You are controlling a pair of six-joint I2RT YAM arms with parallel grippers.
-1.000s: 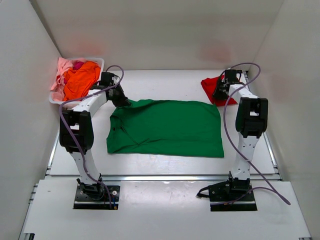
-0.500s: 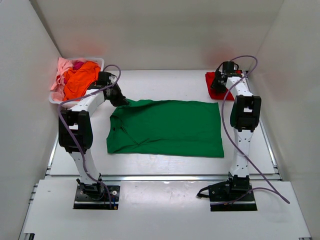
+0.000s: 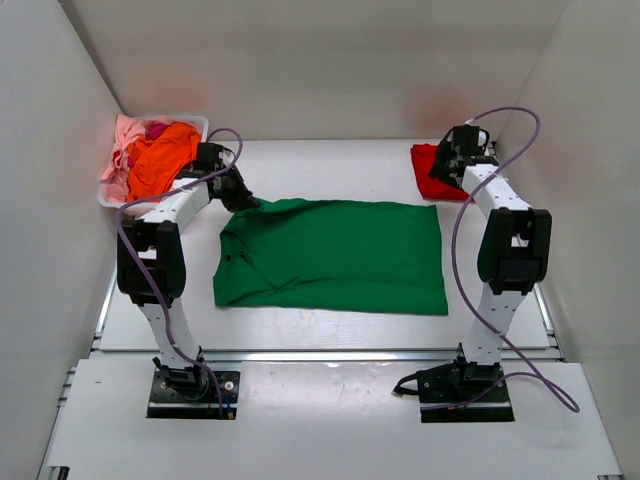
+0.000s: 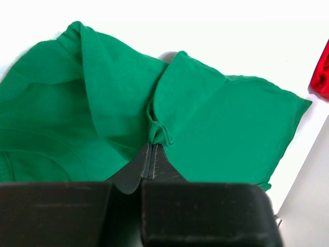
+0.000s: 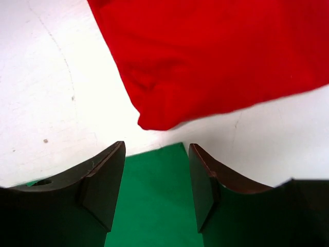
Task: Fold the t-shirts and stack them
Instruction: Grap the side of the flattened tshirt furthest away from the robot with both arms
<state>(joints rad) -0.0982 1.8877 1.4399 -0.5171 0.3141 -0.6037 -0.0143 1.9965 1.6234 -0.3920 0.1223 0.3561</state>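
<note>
A dark green t-shirt (image 3: 330, 255) lies spread flat in the middle of the table. My left gripper (image 3: 244, 201) is at its far left corner, shut on a small pinch of the green cloth (image 4: 159, 133), its tips (image 4: 152, 145) pressed together. A folded red t-shirt (image 3: 430, 172) lies at the back right, free of any grip. My right gripper (image 3: 452, 165) hovers by it, open, with nothing between its fingers (image 5: 105, 175). In the right wrist view the red t-shirt (image 5: 221, 56) lies ahead of the jaws and the green corner (image 5: 154, 206) shows under them.
A white basket (image 3: 192, 122) at the back left holds orange (image 3: 160, 158), pink (image 3: 122, 135) and magenta (image 3: 157, 129) t-shirts. White walls enclose the table on three sides. The red t-shirt also shows at the right edge (image 4: 323, 72) of the left wrist view.
My right gripper carried the red t-shirt further into the back right corner, opened and let it go, then rose. The left gripper stayed shut on the green corner.
</note>
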